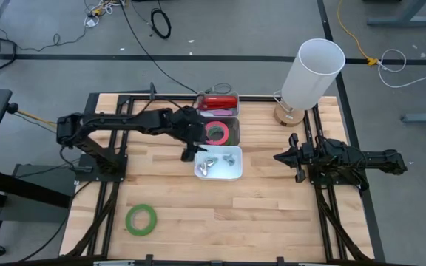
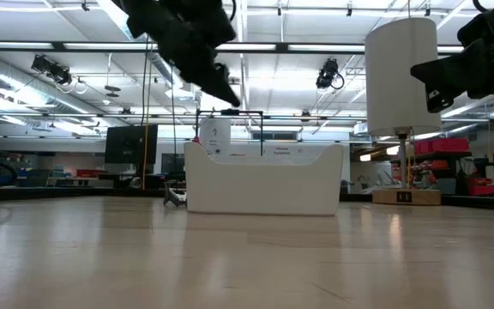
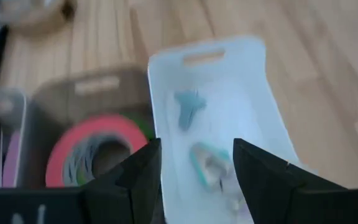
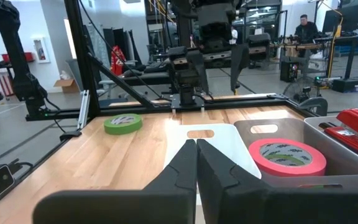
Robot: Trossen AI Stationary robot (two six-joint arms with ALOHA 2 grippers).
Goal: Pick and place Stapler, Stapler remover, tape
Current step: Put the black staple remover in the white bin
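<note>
Here: left gripper [image 3: 194, 168], fingers apart and empty, over white bin [image 1: 231, 171] holding staple removers [image 3: 207, 163], presumably just dropped; right gripper [image 4: 196, 163] closed.

The wooden bench [image 1: 272, 214] is carrying three bins [image 1: 219, 140] under the left jaws. A green tape roll [image 1: 141, 219] is lying well apart from them. A white lamp [image 1: 310, 77] is standing beyond the right jaws.

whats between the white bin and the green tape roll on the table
Nothing: in the high view, only bare wood separates the white bin from the green tape roll.
</note>
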